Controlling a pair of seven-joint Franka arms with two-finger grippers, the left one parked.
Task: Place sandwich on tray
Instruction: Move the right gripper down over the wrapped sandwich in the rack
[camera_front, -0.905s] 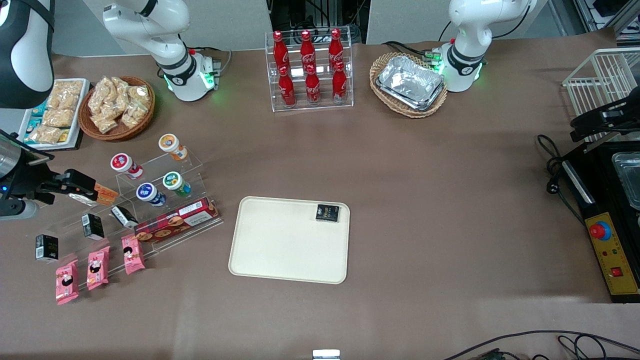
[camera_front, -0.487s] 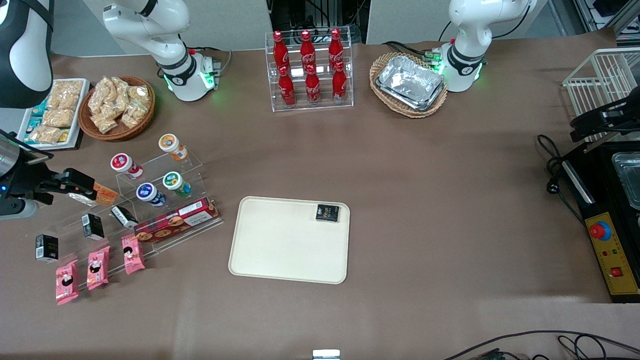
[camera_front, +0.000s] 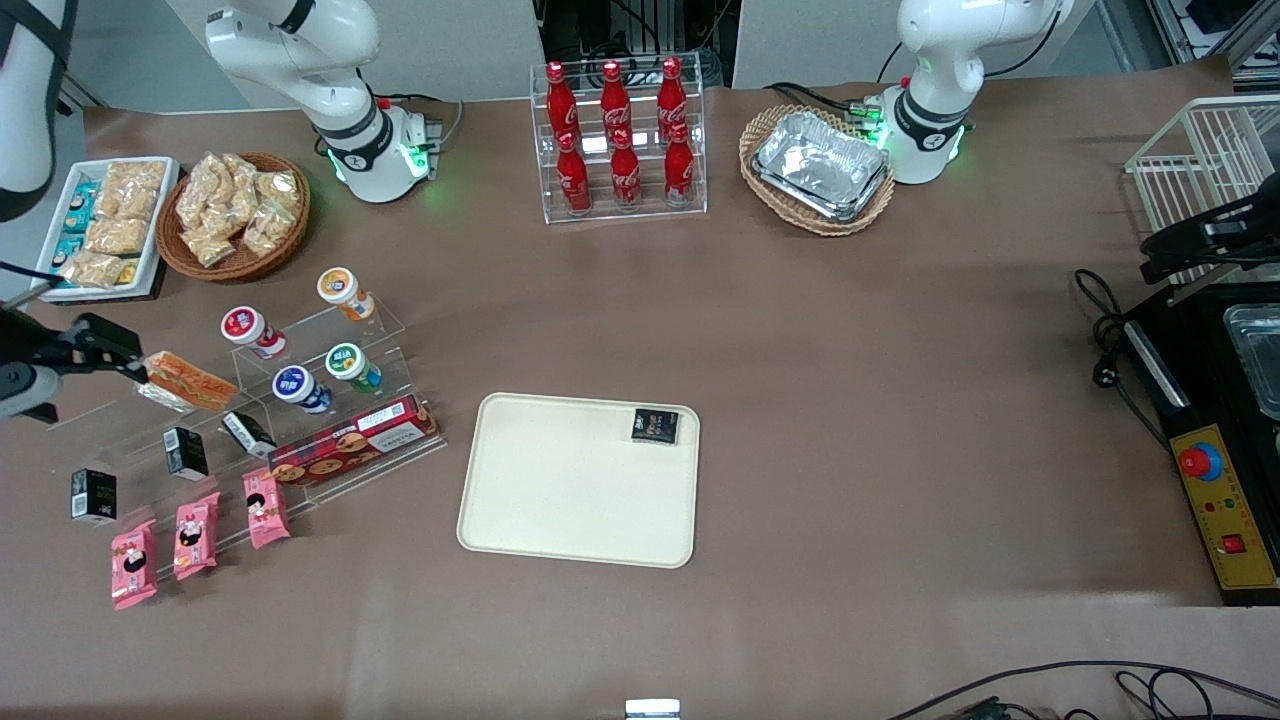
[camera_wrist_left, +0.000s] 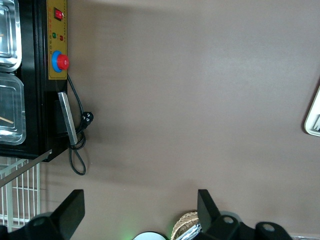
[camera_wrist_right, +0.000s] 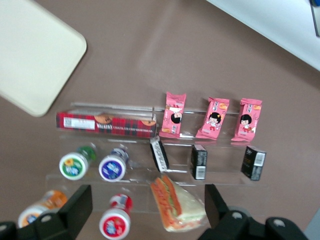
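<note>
The open, empty gripper (camera_wrist_right: 145, 207) hovered just above the small clear-wrapped wedge sandwich (camera_wrist_right: 179, 202) on the clear acrylic shelf (camera_wrist_right: 150, 175). Soft and slippery-wrapped, it probably wanted a light pinch across the bread faces before going to the cream rectangular plastic tray (camera_front: 578, 480).

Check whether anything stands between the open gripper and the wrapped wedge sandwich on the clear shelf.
Nothing visible does. The open gripper sits close beside the clear-wrapped wedge-shaped sandwich on the clear acrylic shelf, with no object between them.
</note>
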